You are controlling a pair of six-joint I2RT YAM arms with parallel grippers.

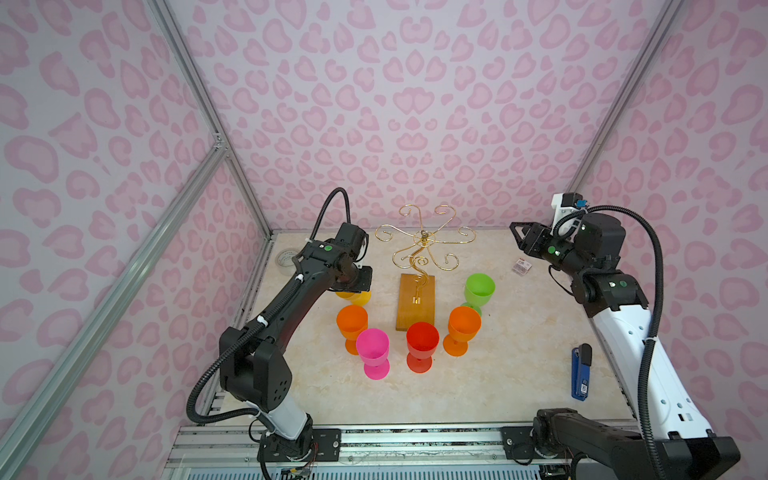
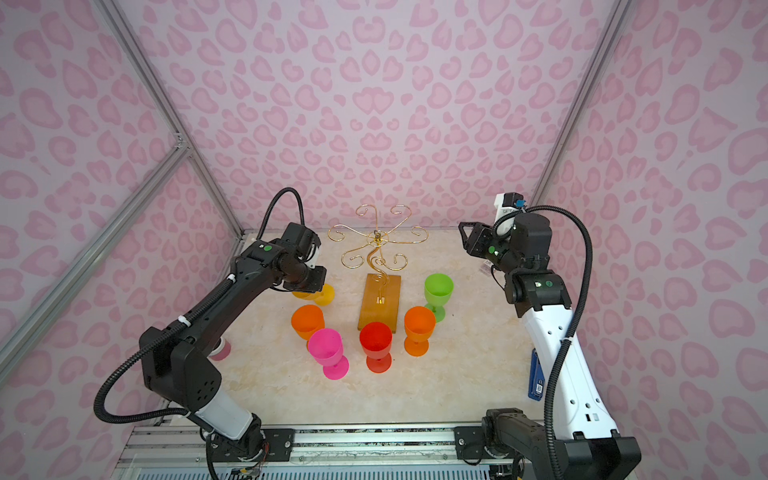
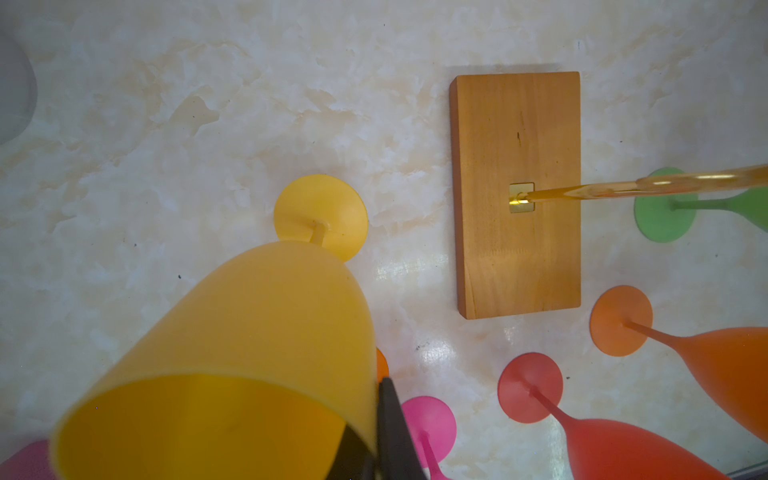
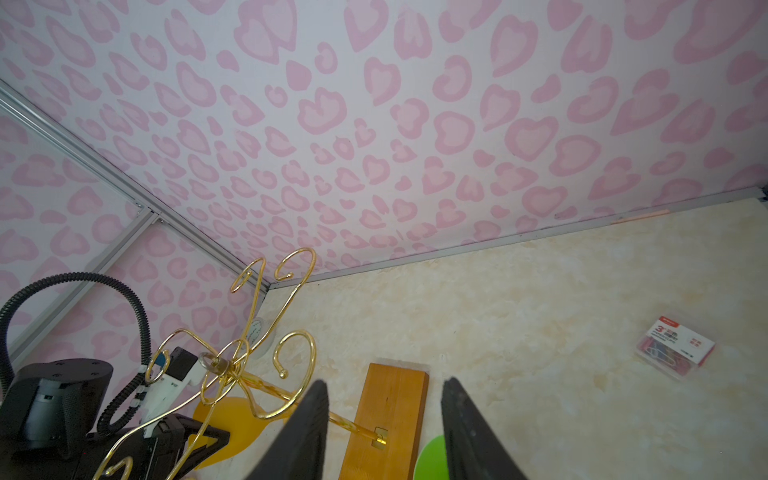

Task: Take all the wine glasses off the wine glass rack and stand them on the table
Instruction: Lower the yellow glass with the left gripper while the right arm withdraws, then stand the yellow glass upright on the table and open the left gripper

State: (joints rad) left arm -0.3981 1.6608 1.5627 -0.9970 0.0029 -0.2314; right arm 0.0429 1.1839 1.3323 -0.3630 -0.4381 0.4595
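Wine glass (image 3: 249,332) in left end effector (image 3: 372,415)

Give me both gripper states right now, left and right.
Left gripper: closed on the rim of the yellow wine glass.
Right gripper: open, holding nothing.

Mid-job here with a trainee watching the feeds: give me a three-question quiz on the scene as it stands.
1. True or false: a glass hangs on the wine glass rack.
2. What colour is the glass that the left hand grips by the rim?
3. The right hand is: A) open and empty; B) shut on the rack; C) shut on a glass.
Key: 1 false; 2 yellow, the yellow glass; 3 A.
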